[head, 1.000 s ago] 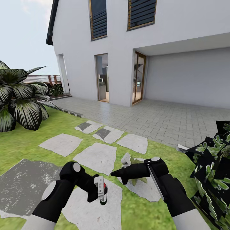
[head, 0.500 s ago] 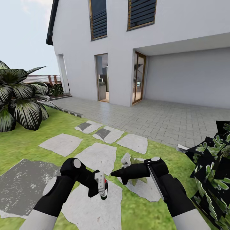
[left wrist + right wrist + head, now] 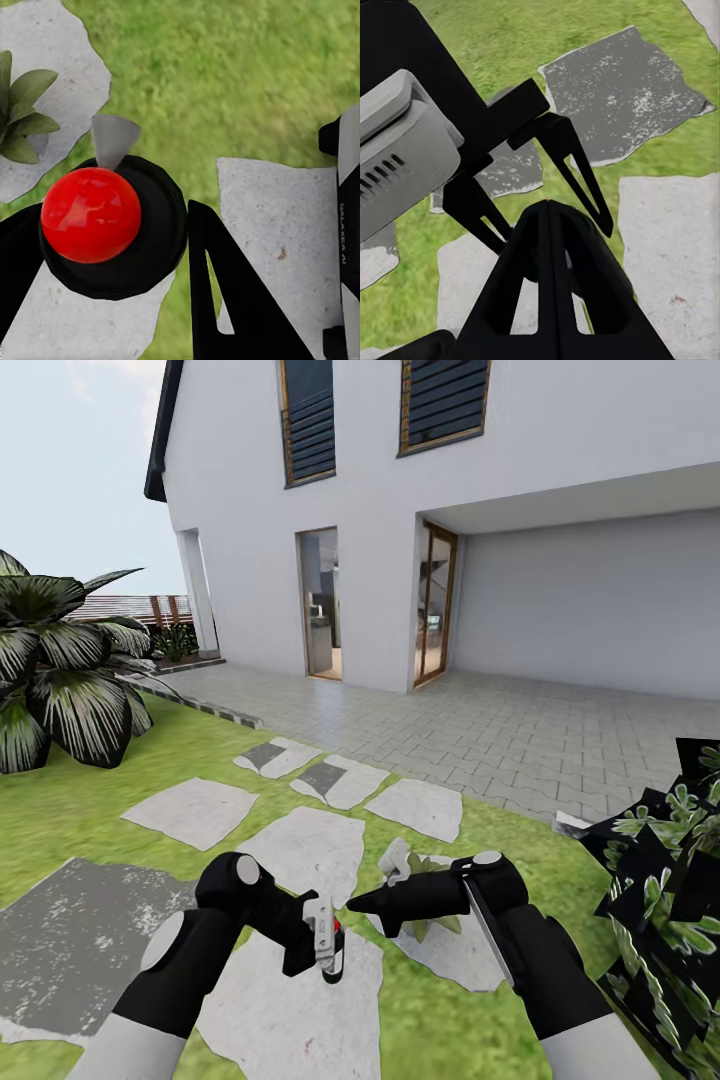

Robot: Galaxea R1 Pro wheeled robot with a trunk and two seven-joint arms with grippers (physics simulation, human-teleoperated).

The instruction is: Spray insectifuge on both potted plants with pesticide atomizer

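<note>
Reader: Since a second ago, the left claw has slid closer to the tip of the right claw, while the right claw has kept its place. Correct?

Legend: Correct. House, lawn and stepping stones sit where they did, so the camera has not moved.

Reader: What does the left claw carry?

Legend: The pesticide atomizer. In the left wrist view it is a round black body topped by a glossy red ball, with a grey wedge-shaped nozzle at its rim. It sits between the two black fingers, which are clamped against its sides.

Reader: And the right claw?

Legend: Clenched on nothing. The right wrist view shows its fingers meeting in a point, aimed at the left claw just ahead.

Reader: Where is the plant?

Legend: One potted plant lies on a stepping stone just behind the right claw. It is near the left claw, on the nozzle side of the atomizer.

Reader: Any writing?

Legend: Small light lettering runs along a black robot panel beside the left claw. It appears to read GALAXEA.
</note>
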